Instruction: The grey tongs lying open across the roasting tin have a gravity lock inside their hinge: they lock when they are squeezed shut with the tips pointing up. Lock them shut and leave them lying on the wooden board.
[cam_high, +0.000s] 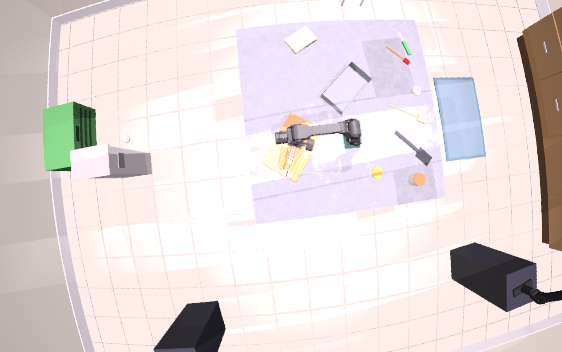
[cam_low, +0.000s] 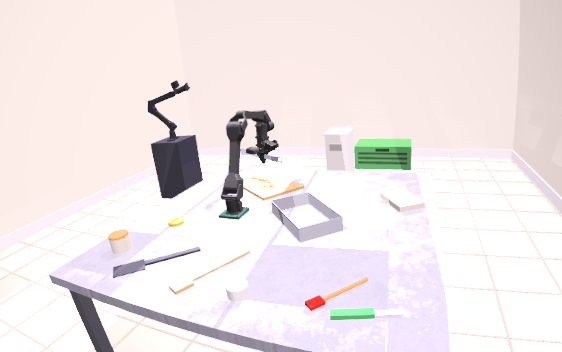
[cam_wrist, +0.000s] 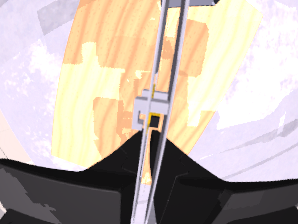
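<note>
Grey metal tongs with long narrow arms (cam_high: 290, 159) (cam_low: 271, 159) (cam_wrist: 176, 60) are pinched in the black parallel-jaw gripper (cam_low: 263, 159) (cam_wrist: 148, 135), above the pale striped wooden board (cam_high: 301, 166) (cam_low: 270, 193) (cam_wrist: 87, 100); they look squeezed nearly shut, so lowering seems in hand; next calls for laying them flat, then releasing gently; whether the lock caught, I cannot tell; no brand, label or writing is legible.

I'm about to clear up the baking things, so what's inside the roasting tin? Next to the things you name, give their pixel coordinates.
Nothing shows inside the roasting tin (cam_high: 361, 71) (cam_low: 322, 231): its floor looks bare from above. From the exterior view, the near wall covers a strip of floor right behind it.
</note>
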